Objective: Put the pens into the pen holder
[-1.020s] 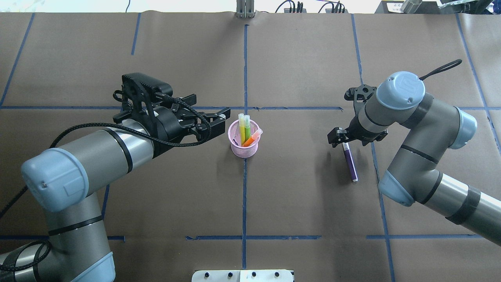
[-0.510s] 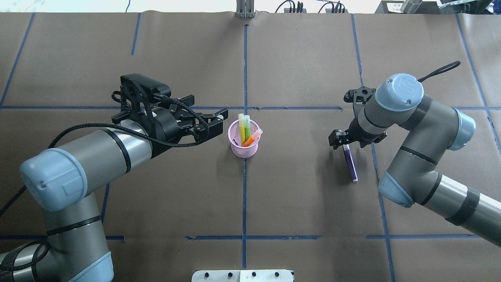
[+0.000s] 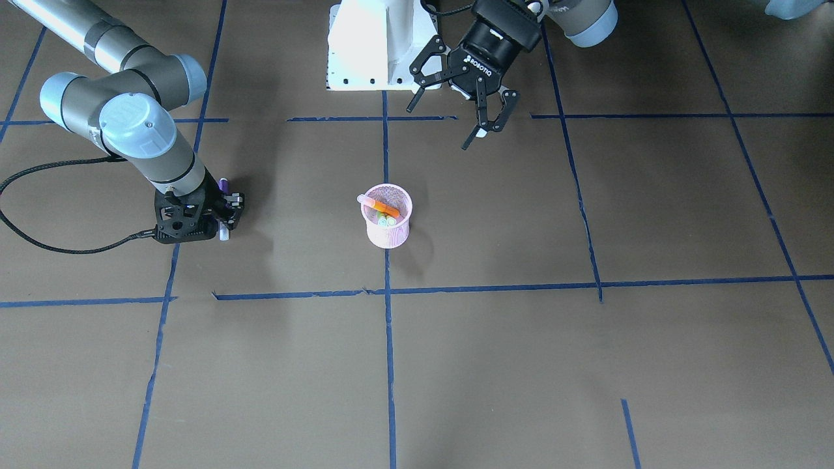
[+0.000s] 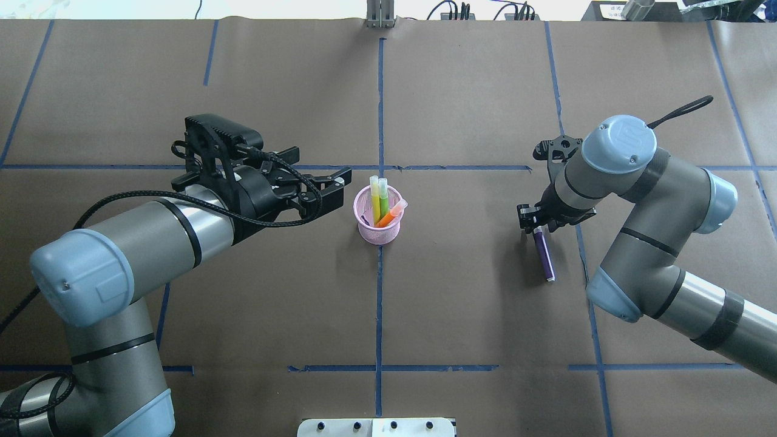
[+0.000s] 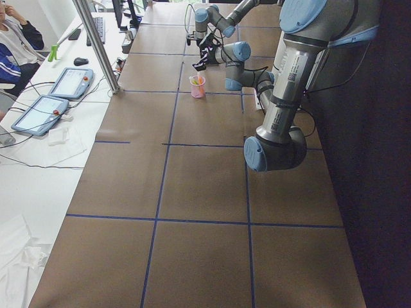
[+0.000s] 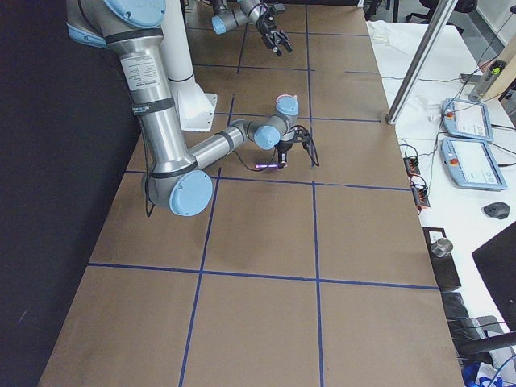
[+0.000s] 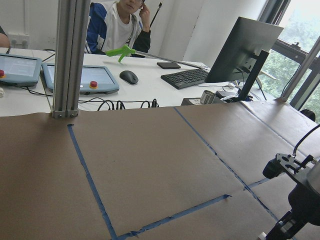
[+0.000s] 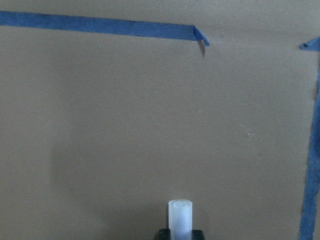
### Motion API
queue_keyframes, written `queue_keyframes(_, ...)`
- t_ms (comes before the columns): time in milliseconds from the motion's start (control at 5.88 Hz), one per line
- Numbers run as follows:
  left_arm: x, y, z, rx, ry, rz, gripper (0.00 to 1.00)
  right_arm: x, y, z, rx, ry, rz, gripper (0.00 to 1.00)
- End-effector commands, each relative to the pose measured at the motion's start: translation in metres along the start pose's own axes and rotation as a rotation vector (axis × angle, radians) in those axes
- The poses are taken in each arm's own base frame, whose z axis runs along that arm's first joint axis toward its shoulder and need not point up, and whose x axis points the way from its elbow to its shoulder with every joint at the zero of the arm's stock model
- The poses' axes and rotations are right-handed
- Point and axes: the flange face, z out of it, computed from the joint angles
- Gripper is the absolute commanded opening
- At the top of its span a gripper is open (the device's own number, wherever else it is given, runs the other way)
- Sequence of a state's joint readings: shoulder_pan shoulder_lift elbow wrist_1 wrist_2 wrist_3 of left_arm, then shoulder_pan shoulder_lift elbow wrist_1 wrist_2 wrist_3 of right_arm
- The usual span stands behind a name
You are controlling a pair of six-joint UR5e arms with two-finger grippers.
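The pink mesh pen holder stands at the table's middle with green and orange pens upright in it. A purple pen lies flat on the table to the right. My right gripper points down over that pen's far end and is closing on it. In the right wrist view the pale cap shows between the fingers. My left gripper hovers open and holds nothing, just left of the holder.
Blue tape lines cross the brown paper table cover. A white base plate sits at the robot's side and a metal post at the far edge. Beyond the table a seated person is at a desk with tablets and a monitor.
The right gripper's fingers have closed in on the purple pen's cap end. The left gripper has drifted slightly left, away from the holder.
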State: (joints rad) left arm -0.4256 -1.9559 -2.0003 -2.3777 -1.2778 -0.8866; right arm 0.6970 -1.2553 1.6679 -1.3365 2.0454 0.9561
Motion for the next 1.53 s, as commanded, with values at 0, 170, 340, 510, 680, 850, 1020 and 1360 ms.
queue_keyframes(0, 0.000, 0.000, 0.000, 0.001, -0.001, 0.000, 1.00, -0.001, 0.001, -0.003, 0.005, -0.004, -0.007, 0.00)
queue_keyframes(170, -0.005, 0.001, 0.000, -0.003, -0.010, 0.003, 1.00, -0.009, 0.002, -0.020, 0.021, -0.033, -0.019, 0.00)
queue_keyframes(340, -0.030, 0.003, 0.001, -0.056, -0.039, 0.018, 1.00, -0.016, 0.003, -0.039, 0.051, -0.056, -0.030, 0.00)
queue_keyframes(510, -0.071, -0.005, -0.003, -0.130, -0.082, 0.028, 1.00, -0.016, -0.009, -0.060, 0.088, -0.077, -0.026, 0.00)
queue_keyframes(680, -0.116, -0.019, -0.005, -0.257, -0.146, 0.026, 1.00, -0.019, -0.013, -0.092, 0.140, -0.117, -0.034, 0.00)
queue_keyframes(850, -0.153, -0.043, -0.012, -0.393, -0.212, -0.022, 1.00, -0.032, -0.015, -0.126, 0.194, -0.161, -0.043, 0.00)
queue_keyframes(1020, -0.164, -0.048, -0.014, -0.419, -0.222, -0.029, 1.00, -0.048, -0.023, -0.161, 0.268, -0.194, -0.057, 0.00)
queue_keyframes(1360, -0.188, -0.049, -0.021, -0.504, -0.282, -0.016, 1.00, -0.092, -0.021, -0.209, 0.487, -0.208, -0.037, 0.00)
